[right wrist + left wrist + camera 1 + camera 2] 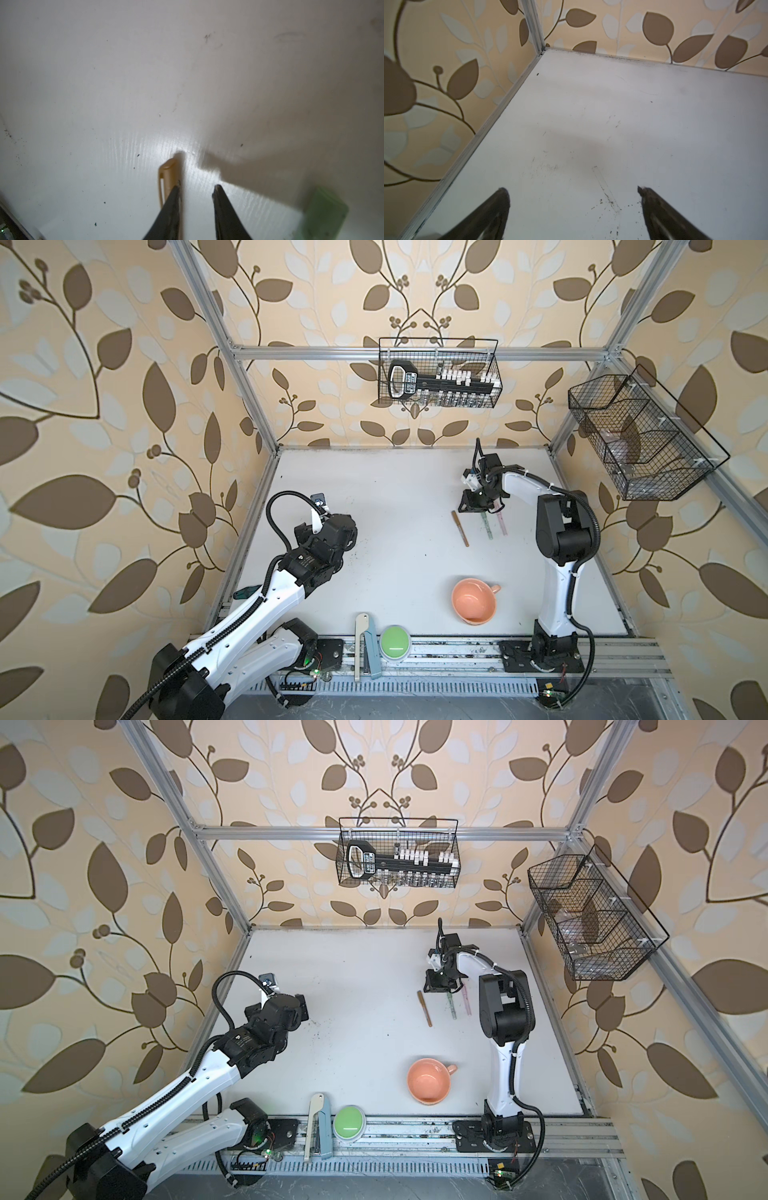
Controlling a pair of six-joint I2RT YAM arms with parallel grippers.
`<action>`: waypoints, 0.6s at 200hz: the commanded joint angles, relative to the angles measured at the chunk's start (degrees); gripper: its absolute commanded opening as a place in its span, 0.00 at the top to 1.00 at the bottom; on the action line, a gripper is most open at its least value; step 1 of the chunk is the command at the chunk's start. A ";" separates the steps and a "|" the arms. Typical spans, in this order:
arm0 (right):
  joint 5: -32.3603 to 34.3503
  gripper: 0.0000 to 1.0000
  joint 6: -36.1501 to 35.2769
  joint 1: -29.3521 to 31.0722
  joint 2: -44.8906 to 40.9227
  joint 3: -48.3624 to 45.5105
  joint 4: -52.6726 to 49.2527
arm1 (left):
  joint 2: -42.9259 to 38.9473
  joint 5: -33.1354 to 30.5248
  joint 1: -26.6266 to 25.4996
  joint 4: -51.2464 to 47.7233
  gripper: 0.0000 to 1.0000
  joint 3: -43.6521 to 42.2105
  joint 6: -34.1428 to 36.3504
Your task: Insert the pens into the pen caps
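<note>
Three pens lie side by side on the white table in both top views: tan-brown (460,528) (424,1009), grey-green (486,526) (451,1007) and pale pink (502,522) (466,1001). My right gripper (468,506) (196,187) hovers over their far ends, open by a narrow gap with nothing between the jaws. The tan cap (167,178), clip showing, lies just beside one finger, in line with the tan pen. A blurred green cap (324,214) sits off to the side. The pink cap is hidden. My left gripper (574,193) is wide open over bare table near the left rail.
A peach cup (475,600) stands near the front right. A green round button (395,644) and a white-and-blue tool (365,645) lie at the front edge. Wire baskets hang on the back wall (440,373) and right wall (640,439).
</note>
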 commanded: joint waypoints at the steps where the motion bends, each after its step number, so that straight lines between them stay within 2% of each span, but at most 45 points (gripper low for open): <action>1: 1.39 0.65 -0.63 0.03 -0.58 2.49 1.34 | 0.76 -6.12 1.09 2.31 0.01 -0.84 -0.08; 23: 2.51 0.59 -0.12 -0.13 -4.30 1.53 3.21 | 2.53 -9.07 4.16 1.71 0.01 -0.58 -2.05; 49: 5.89 0.51 2.23 -1.58 -13.92 -7.17 12.99 | 3.88 -5.89 11.07 10.26 0.01 -3.29 3.32; 72: 12.11 0.46 5.47 -3.38 -27.41 -25.59 29.68 | 4.07 -7.03 13.83 26.83 0.01 -10.47 11.87; 90: 20.74 0.43 5.78 -3.49 -38.79 -40.51 41.87 | 3.98 -1.97 16.51 37.26 0.01 -15.24 16.82; 105: 26.45 0.42 6.08 -3.57 -47.44 -51.93 50.85 | 4.95 -1.48 17.42 47.69 0.01 -19.62 21.47; 120: 31.92 0.40 5.86 -3.57 -54.70 -61.51 58.05 | 6.34 0.85 19.57 54.35 0.01 -22.73 22.91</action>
